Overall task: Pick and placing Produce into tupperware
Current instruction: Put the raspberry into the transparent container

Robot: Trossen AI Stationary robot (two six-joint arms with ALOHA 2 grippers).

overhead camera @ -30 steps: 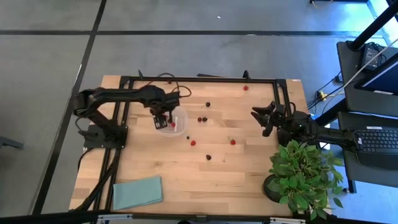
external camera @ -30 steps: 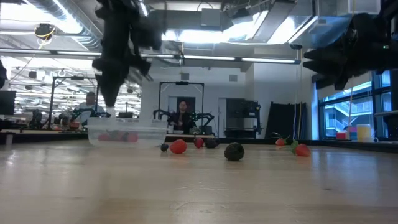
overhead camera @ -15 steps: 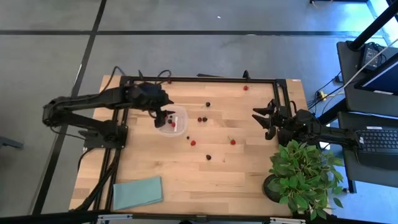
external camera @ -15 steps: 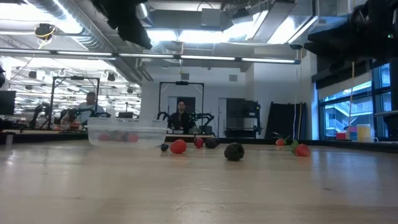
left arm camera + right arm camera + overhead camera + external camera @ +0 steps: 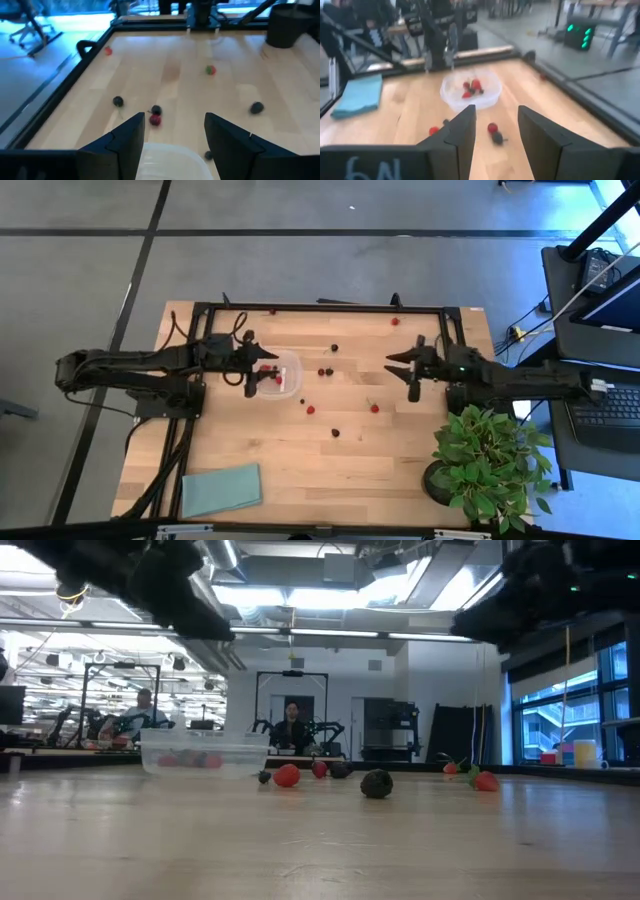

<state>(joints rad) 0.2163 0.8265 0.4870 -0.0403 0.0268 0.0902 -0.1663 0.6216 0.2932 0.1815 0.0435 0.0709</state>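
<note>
Wooden surface, pale plank top inside a black frame. Tupperware: clear, shallow, rounded-square, no evident long axis, upright and mouth up on the left-centre of the surface, a few red pieces inside. Produce: red and dark berry-like pieces loose on the surface right of the tupperware, two red pieces apart near the far frame edge; too small to tell which way any points. Left pincer: arm stretched high and nearly level from the left side, fingers apart, nothing between them, well above the tupperware's left rim and pointing across it. Right pincer: arm reaching level from the right, fingers part open, empty, raised above the surface, well apart from the tupperware, facing it. Teal cloth: flat, near-left corner. Potted plant: leafy, near-right corner.
</note>
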